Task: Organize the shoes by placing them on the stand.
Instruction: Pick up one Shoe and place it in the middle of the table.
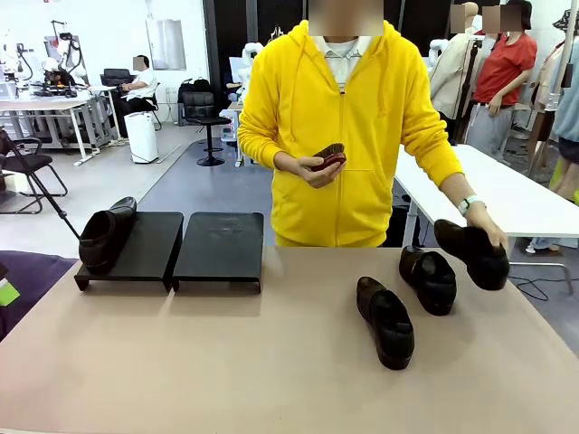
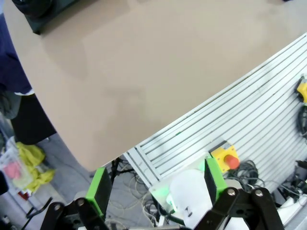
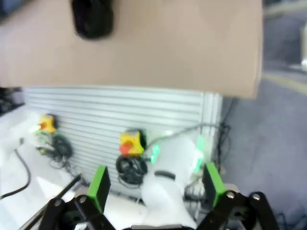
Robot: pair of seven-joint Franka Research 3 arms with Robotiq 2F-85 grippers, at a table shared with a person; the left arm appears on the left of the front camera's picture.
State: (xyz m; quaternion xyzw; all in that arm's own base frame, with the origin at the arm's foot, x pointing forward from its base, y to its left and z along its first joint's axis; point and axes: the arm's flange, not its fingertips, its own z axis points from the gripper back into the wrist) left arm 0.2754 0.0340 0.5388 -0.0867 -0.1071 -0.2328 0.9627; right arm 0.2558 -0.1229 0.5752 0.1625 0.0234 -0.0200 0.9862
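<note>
One black shoe (image 1: 104,237) rests on the left platform of the stand (image 1: 145,253); the right platform (image 1: 222,246) is bare. Two more shoes (image 1: 386,321) (image 1: 430,278) lie on the table's right half. The person's hand holds a fourth shoe (image 1: 475,253) just above the right edge. In the left wrist view my left gripper (image 2: 157,186) is open with nothing between its fingers, hanging off the table's near edge, and a corner of the stand (image 2: 53,15) shows at top left. My right gripper (image 3: 156,184) is open too, with a blurred shoe (image 3: 92,19) far ahead on the table.
The person in a yellow hoodie stands at the far side, holding a small brown object (image 1: 327,158) in the other hand. The tan table (image 1: 226,362) is bare in front. Below both grippers lie the ribbed aluminium base and red emergency-stop buttons (image 2: 230,160) (image 3: 130,143).
</note>
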